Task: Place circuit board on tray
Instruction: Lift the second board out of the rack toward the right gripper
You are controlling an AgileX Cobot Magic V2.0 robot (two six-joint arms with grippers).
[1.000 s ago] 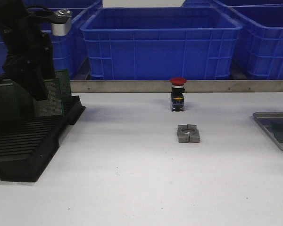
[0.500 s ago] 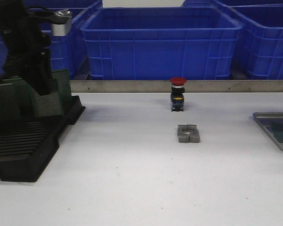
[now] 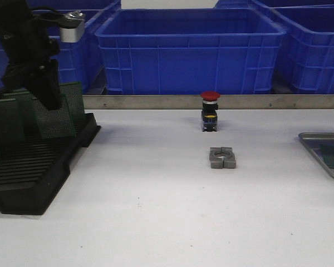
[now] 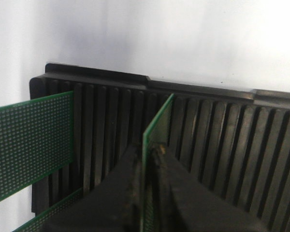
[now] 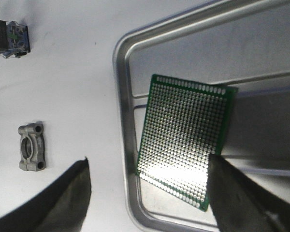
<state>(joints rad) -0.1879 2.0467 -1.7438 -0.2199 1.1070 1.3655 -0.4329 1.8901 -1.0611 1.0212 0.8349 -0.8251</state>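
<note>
My left gripper [image 3: 49,103] is shut on the top edge of a green circuit board [image 3: 55,119] and holds it upright in the black slotted rack [image 3: 39,178]. In the left wrist view the fingertips [image 4: 146,150] pinch the thin board [image 4: 160,123] edge-on over the rack's slots [image 4: 222,130]. The silver tray [image 3: 317,139] lies at the right edge of the table. My right gripper [image 5: 149,164] is open above the tray's rim [image 5: 122,92], and another green board [image 5: 186,150] lies flat in the tray, free of the fingers.
More boards stand in the rack [image 4: 29,130]. A grey metal clamp block [image 3: 222,157] and a red-capped push button [image 3: 210,111] sit mid-table. Blue crates [image 3: 189,50] line the back behind a metal rail [image 3: 211,102].
My left gripper has closed on the board, which is still in the rack's slot. The right side has not moved.
</note>
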